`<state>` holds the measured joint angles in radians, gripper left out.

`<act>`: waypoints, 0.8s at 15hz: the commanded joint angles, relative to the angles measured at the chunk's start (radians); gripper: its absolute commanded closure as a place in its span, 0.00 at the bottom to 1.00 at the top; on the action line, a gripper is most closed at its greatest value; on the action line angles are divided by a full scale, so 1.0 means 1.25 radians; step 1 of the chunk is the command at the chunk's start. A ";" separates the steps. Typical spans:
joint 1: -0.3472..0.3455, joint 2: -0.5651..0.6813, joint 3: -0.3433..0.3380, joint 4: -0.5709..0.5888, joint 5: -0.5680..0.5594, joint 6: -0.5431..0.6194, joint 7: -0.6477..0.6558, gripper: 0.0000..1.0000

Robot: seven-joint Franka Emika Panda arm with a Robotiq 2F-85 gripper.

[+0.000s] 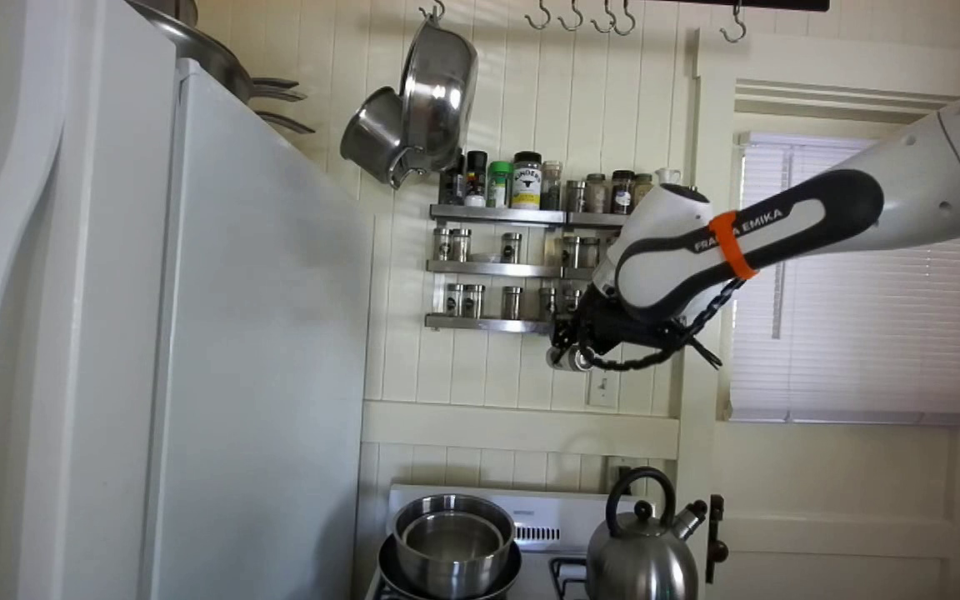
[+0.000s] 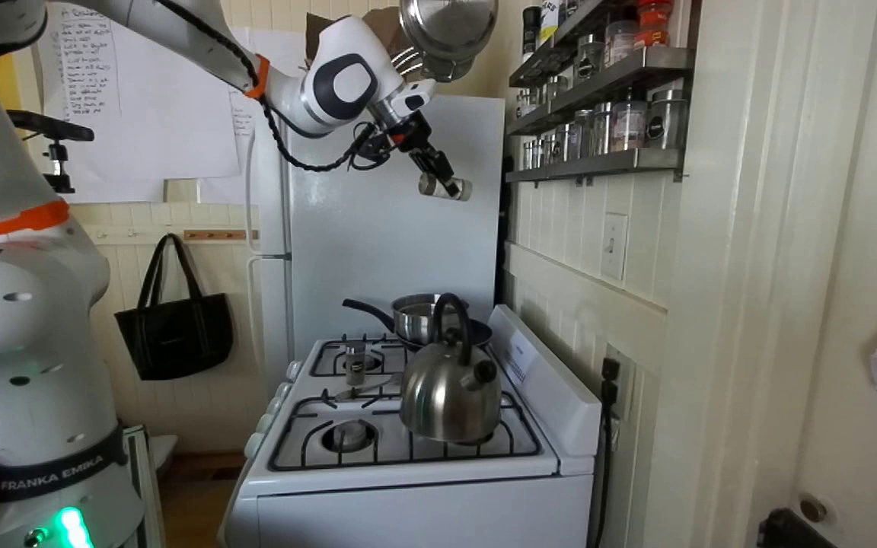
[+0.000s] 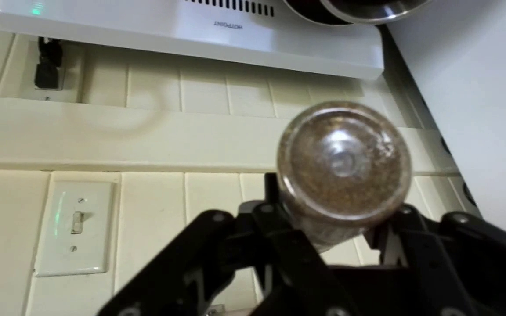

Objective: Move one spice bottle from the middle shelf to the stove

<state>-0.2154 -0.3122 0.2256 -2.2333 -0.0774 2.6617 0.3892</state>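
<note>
Clamps a spice bottle [image 3: 345,162] in the claw [image 3: 334,213], gripped from either side, right of center in the wrist view, with brown, grainy contents showing through its clear base. Holds that bottle tipped nearly level at upper center in an exterior view, in the air and higher than the stove [image 2: 423,510]. Also shows, left of center on the stove, an upright jar [image 2: 355,363] with contents too small to make out, and near center a kettle [image 2: 450,396] with its lid on. At lower center in an exterior view, includes a steel pot [image 1: 453,577] with a smaller vessel [image 1: 455,537] nested inside, set in a dark pan [image 1: 390,575]. On the middle shelf [image 1: 492,268], near center in an exterior view, bears small lidded jars [image 1: 512,247], with fill hard to judge; on the top shelf [image 1: 497,215] above, carries larger bottles [image 1: 527,182], including one capped in green, with contents unclear.
</note>
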 commanded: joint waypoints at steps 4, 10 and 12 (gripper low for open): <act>-0.225 -0.047 0.250 -0.135 -0.226 0.069 0.369 0.81; -0.219 -0.021 0.296 -0.146 -0.232 0.099 0.432 0.56; -0.221 -0.021 0.301 -0.152 -0.232 0.106 0.443 0.56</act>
<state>-0.4922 -0.3386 0.6024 -2.4234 -0.3670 2.7946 0.9432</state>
